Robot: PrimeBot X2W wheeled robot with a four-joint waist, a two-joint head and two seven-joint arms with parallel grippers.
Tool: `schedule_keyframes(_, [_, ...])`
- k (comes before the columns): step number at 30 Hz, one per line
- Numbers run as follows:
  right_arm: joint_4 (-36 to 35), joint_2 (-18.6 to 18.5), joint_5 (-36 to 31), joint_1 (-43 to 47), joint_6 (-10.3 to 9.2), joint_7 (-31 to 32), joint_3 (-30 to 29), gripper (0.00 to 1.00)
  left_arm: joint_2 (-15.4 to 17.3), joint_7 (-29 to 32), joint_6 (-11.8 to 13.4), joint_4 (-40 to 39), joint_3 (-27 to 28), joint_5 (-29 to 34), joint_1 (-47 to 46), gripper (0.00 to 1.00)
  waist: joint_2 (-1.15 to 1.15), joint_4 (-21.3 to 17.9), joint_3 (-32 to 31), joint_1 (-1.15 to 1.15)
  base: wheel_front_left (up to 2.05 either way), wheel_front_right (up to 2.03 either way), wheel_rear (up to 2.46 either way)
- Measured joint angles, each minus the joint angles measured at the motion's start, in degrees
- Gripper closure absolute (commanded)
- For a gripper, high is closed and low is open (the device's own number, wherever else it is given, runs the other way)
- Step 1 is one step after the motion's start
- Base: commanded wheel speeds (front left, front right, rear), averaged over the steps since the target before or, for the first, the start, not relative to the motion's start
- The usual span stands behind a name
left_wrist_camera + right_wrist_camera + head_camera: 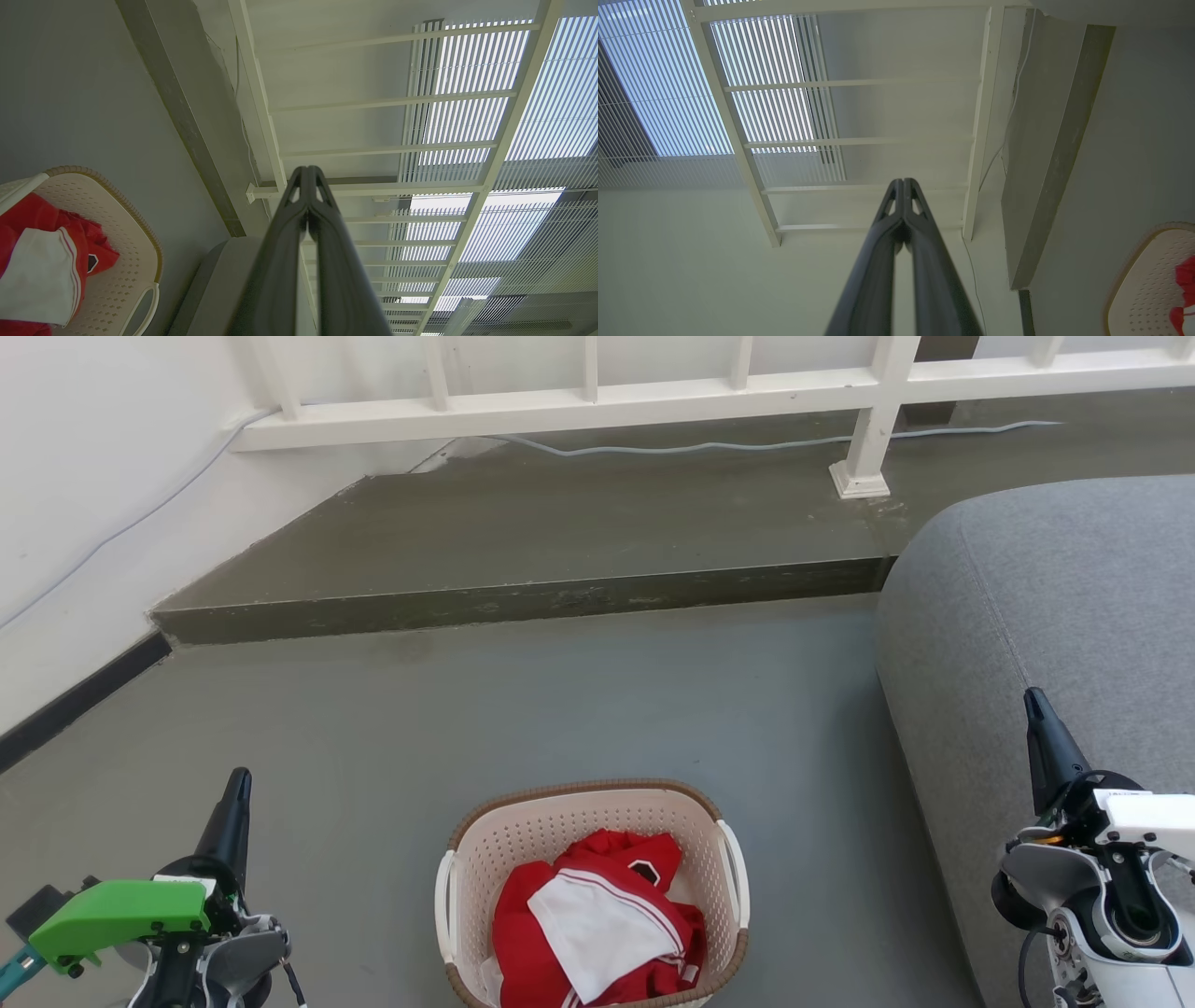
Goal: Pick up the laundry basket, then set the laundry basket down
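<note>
Laundry basket upright on floor, 6 o'clock in head view. Left pincer 8 o'clock, right pincer 4 o'clock. Both pressed together, flanking it, well apart. Fits approach or after set-down.

Open floor beside laundry basket, sofa near right.

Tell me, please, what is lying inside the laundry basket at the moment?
Inside the laundry basket lies crumpled red and white clothing, heaped toward the robot's side. It covers most of the basket's bottom, so anything beneath it is hidden.
</note>
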Motion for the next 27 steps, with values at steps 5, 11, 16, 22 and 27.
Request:
schedule_keyframes(5, [0.03,0.01,0.0,0.0,0.0,0.01,-0.02,1.0,0.0,0.0,0.0,0.0,0.01,0.0,0.0,1.0,0.0,0.0,0.0,0.0,0.0,0.0,0.0])
schedule_keyframes(11, [0.09,0.02,0.0,0.0,0.0,0.07,-0.05,1.0,0.0,0.01,0.0,0.0,0.01,0.0,0.0,1.0,0.0,0.0,0.0,0.0,0.0,0.0,0.0])
schedule_keyframes(16, [0.15,0.04,0.0,0.0,0.0,0.07,-0.09,1.0,0.0,0.0,0.0,0.0,0.01,0.0,0.0,1.0,0.0,0.0,0.0,0.0,0.0,0.0,0.0])
schedule_keyframes(22, [0.21,0.07,0.0,0.0,0.0,0.07,-0.1,1.0,-0.01,0.01,0.0,0.0,0.02,0.0,0.0,1.0,0.0,0.0,0.0,0.0,0.0,0.0,0.0])
schedule_keyframes(27, [0.23,0.08,0.0,0.0,0.01,0.07,-0.11,1.0,-0.01,0.01,0.0,0.0,0.03,0.0,0.0,1.0,0.0,0.0,0.0,0.0,0.0,0.0,0.0])
